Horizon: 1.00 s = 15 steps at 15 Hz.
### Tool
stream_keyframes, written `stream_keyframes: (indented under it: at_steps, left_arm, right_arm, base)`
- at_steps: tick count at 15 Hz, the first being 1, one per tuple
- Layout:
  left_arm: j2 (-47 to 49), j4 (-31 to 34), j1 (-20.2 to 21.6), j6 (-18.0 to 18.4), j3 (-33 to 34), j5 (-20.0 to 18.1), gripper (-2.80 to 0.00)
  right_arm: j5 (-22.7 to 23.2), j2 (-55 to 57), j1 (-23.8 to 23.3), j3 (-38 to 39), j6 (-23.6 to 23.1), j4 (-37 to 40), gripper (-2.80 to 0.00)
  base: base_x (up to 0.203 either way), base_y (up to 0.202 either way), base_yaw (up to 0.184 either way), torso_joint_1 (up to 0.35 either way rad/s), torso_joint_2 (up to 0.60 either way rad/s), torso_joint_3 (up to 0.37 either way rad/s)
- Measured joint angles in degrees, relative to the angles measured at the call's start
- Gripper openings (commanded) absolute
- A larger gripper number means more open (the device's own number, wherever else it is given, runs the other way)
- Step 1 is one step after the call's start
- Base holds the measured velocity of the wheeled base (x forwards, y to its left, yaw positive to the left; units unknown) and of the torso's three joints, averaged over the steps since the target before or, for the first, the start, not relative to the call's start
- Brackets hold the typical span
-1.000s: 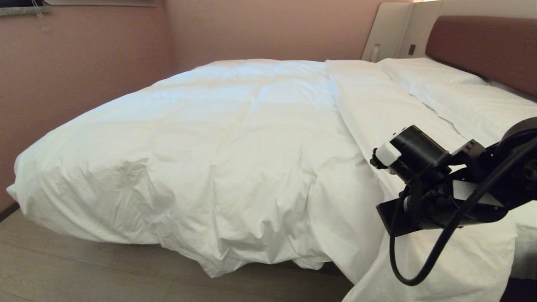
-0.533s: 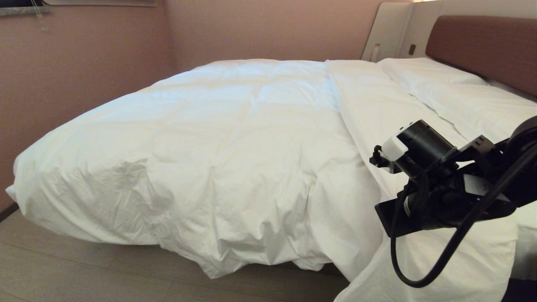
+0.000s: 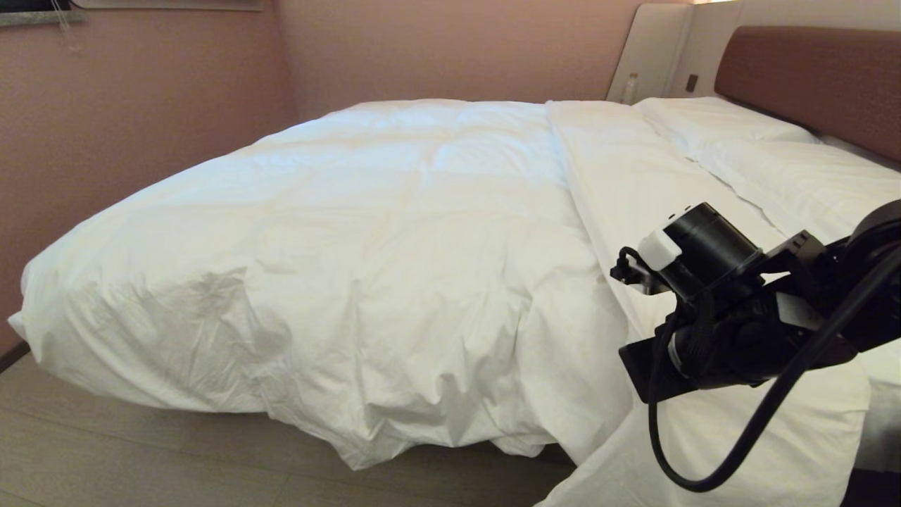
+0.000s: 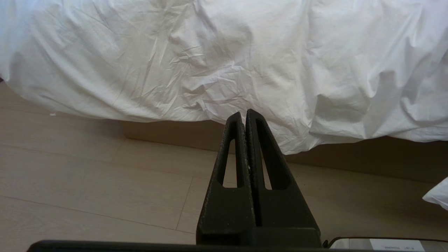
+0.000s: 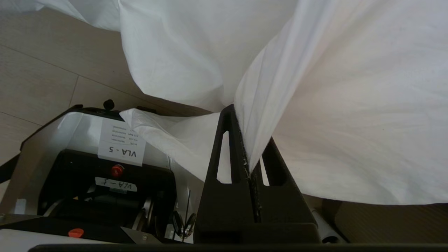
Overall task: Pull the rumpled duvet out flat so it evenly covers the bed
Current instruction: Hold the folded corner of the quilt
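floor point(image 3: 141, 451): bare strip at 7 o'clock, open for passage | duvet point(image 3: 366, 267): fills the centre, overhangs bed point(image 4: 168, 133) base, blocks reach from 9 to 12 | right gripper point(image 5: 245, 140): pinched on duvet edge at 4 o'clock | wall point(image 3: 127, 120): closes 10 o'clock side

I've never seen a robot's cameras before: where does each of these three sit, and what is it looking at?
Head view: on the robot's head, looking forward and down across the bed and duvet; the right arm shows at the right.
Left wrist view: behind the left gripper, shut and empty, facing the duvet's hanging edge and wooden floor.
Right wrist view: behind the right gripper, shut on the duvet; the robot's base shows below.
Shared: all three show the duvet.
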Motion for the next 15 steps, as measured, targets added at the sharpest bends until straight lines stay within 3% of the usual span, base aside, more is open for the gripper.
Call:
stream_keyframes:
  at_steps: [15]
  left_arm:
    - [0.00,0.00,0.00,0.00,0.00,0.00,-2.80]
  right_arm:
    - [-0.22,-4.93,-0.20,-0.33,-2.34,3.45,-2.80]
  base:
    - [0.000,0.000,0.000,0.000,0.00,0.000]
